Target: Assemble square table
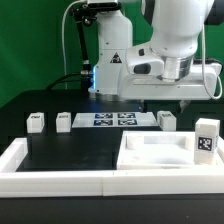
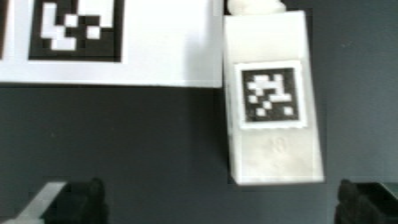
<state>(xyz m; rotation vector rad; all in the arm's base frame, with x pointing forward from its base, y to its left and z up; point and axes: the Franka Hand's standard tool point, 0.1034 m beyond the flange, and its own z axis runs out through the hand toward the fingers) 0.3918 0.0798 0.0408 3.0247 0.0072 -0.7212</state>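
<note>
The square tabletop (image 1: 150, 152), a white tray-like slab, lies at the front on the exterior view's right. A tagged white leg (image 1: 207, 138) stands upright at its right edge. Two small legs (image 1: 37, 122) (image 1: 64, 120) sit on the black mat at the left, and another leg (image 1: 167, 119) lies just right of the marker board. My gripper (image 1: 176, 100) hangs open above that leg. In the wrist view the leg (image 2: 270, 100) lies lengthwise with its tag facing up. It reaches toward the gap between my dark fingers (image 2: 71, 203), but my gripper (image 2: 222, 203) holds nothing.
The marker board (image 1: 112, 119) lies flat at the mat's middle, and its corner (image 2: 107, 40) sits beside the leg in the wrist view. A long white rim (image 1: 50, 178) borders the black surface at the front and left. The robot base (image 1: 110, 60) stands behind.
</note>
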